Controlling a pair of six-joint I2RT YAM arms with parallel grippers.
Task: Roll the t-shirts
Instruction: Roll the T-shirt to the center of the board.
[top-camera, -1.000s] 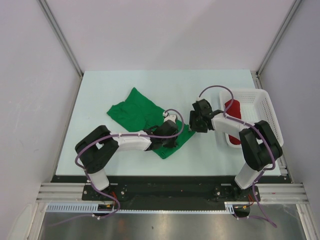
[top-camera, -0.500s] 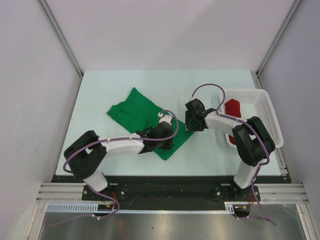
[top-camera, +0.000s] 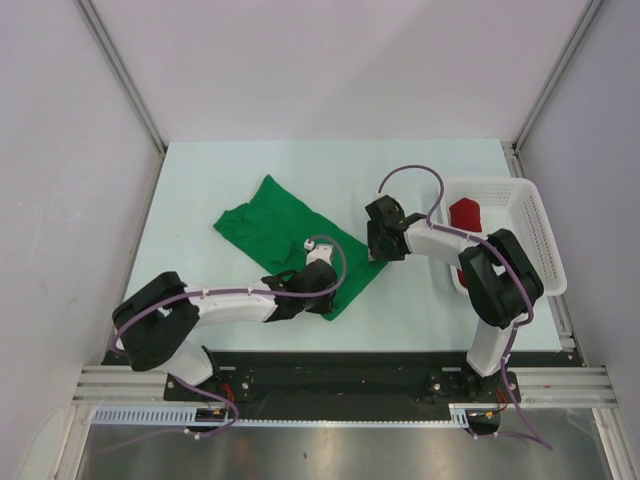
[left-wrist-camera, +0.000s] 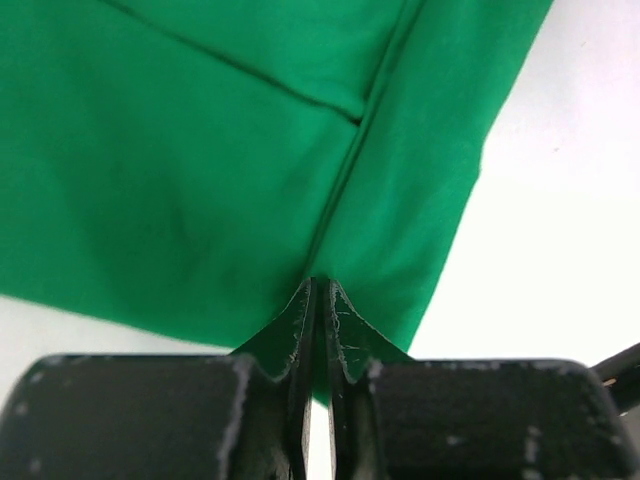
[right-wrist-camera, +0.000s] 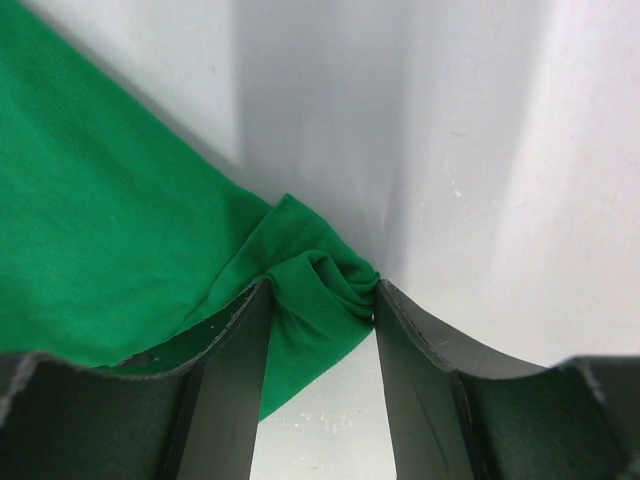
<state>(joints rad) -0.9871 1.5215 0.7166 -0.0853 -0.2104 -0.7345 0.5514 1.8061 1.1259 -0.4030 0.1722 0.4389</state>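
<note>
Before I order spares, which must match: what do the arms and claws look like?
Both the left arm and right arm have white links with black joints, and a purple cable loops along each. The left claw and right claw have black, scuffed tapering fingers.

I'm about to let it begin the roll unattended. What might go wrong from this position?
1. The left gripper is shut over the green t-shirt without holding it, so a pull may slip over the cloth.
2. The right gripper has just a small bunched corner of the shirt between its part-open fingers, not yet gripped. The roll may start lopsided, or the corner may pop out from between the fingers.
</note>
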